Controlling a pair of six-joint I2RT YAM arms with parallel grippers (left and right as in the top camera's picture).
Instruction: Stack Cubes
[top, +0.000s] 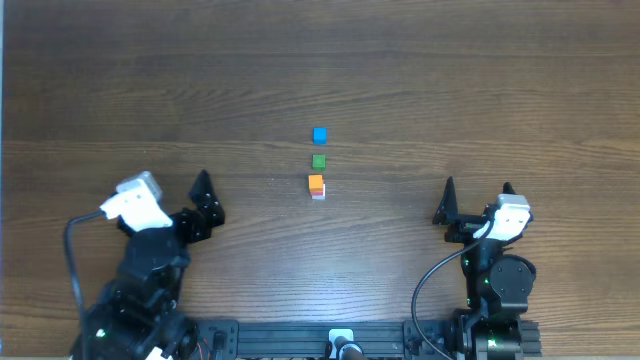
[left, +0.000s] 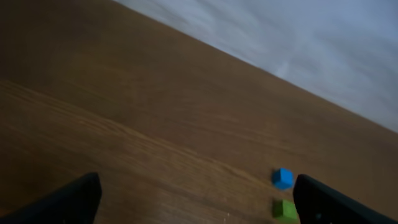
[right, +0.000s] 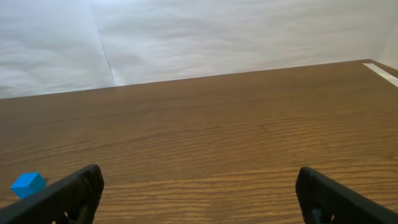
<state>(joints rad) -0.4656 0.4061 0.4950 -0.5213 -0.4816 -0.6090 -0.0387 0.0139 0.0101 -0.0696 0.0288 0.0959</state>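
Grippers came first on my check. The left gripper (left: 196, 180) had its two fingers spread wide with nothing between them, only bare wood and the distant blue and green cubes showing in the gap. The right gripper (top: 478, 190) was spread just as wide and also held nothing. Both were raised near their own bases, the left one at the left side of the table (top: 500, 80) and the right one at the right side, each well apart from the cubes.

Between the two arms, about midway across the table, I saw the cubes in a short line running away from the bases. The orange cube (top: 316, 182) lay nearest to the arms. A pale sliver (top: 318, 194) showed at its near edge, and that was another cube under it. The green cube (top: 319, 161) sat just beyond the orange one, and the blue cube (top: 319, 135) lay farthest out, with a small gap from the green. Of those three, only the orange one rested on another cube.

Past the table's far edge, my wrist cameras showed a pale wall (right: 249, 31).
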